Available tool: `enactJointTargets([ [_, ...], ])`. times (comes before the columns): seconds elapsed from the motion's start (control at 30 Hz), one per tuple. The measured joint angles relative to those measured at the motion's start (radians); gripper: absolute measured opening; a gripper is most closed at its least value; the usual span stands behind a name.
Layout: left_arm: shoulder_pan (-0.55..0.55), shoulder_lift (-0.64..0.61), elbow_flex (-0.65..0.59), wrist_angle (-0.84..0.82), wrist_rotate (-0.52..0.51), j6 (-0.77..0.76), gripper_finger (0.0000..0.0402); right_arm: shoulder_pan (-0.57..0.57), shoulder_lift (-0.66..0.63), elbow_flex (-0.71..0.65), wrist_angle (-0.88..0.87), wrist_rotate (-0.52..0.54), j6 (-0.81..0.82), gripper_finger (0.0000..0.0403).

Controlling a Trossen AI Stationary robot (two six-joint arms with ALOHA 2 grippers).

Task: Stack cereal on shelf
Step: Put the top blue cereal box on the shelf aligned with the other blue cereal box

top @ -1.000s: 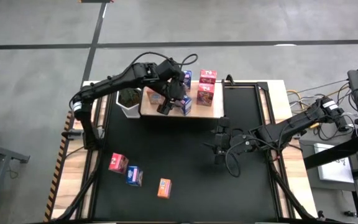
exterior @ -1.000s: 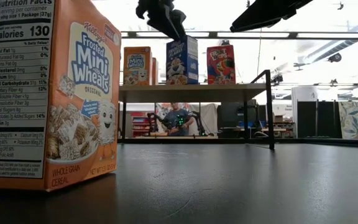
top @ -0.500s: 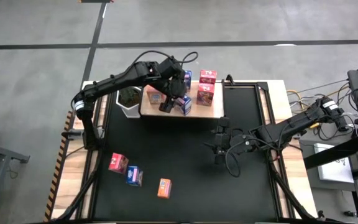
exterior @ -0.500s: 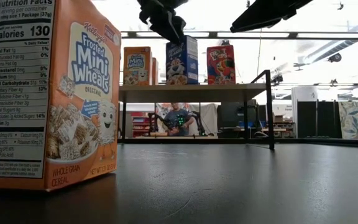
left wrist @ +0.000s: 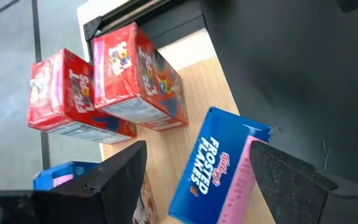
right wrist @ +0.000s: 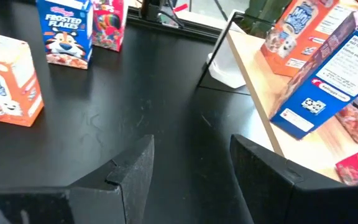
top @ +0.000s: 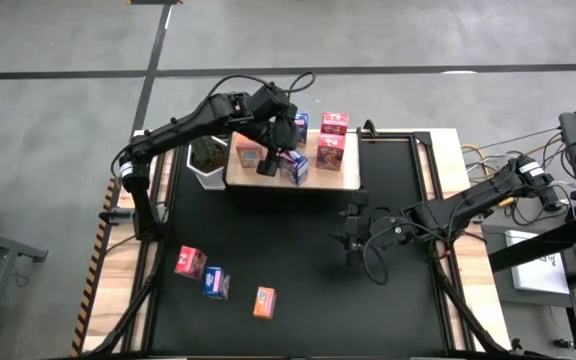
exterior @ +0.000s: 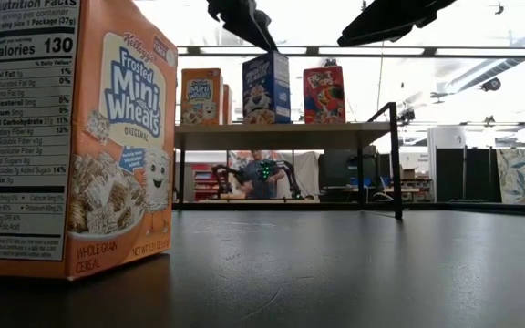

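Left gripper [top: 268,160] hovers over shelf [top: 353,178], jaws spread, empty, above blue cereal box [left wrist: 219,168] standing on board. Right gripper [top: 351,235] waits mid-mat, jaws apart. We fear fingers clipping box, toppling it off edge. Three boxes [top: 208,282] remain on mat.

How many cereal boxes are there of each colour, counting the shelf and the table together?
Orange boxes: 3 (one on the shelf mostly hidden)
Blue boxes: 3
Red boxes: 3
Total: 9
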Motion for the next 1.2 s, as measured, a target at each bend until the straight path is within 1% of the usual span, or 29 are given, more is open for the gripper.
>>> enactJointTargets([
  [0.23, 0.008, 0.012, -0.017, 0.0, 0.0, -0.021, 0.0284, 0.0, 0.0, 0.0, 0.0, -0.003, -0.005, 0.0201],
  [0.4, 0.007, 0.012, -0.011, -0.024, 0.002, 0.013, 0.0294, 0.0, 0.0, 0.0, 0.0, -0.007, -0.006, 0.0201],
  [0.57, 0.008, 0.012, 0.03, -0.074, -0.011, 0.026, 0.0295, 0.0, 0.0, 0.0, 0.0, -0.007, -0.008, 0.0201],
  [0.67, 0.008, 0.012, 0.035, -0.11, -0.011, 0.039, 0.0295, 0.0, 0.0, 0.0, 0.0, -0.007, -0.008, 0.0201],
  [0.87, 0.009, 0.02, 0.017, -0.083, -0.009, 0.059, 0.0295, 0.0, 0.0, 0.0, -0.002, -0.007, -0.008, 0.0201],
  [1.2, 0.011, 0.076, 0.002, -0.086, -0.008, 0.071, 0.0292, 0.0, 0.0, 0.0, -0.007, -0.007, -0.008, 0.0201],
])
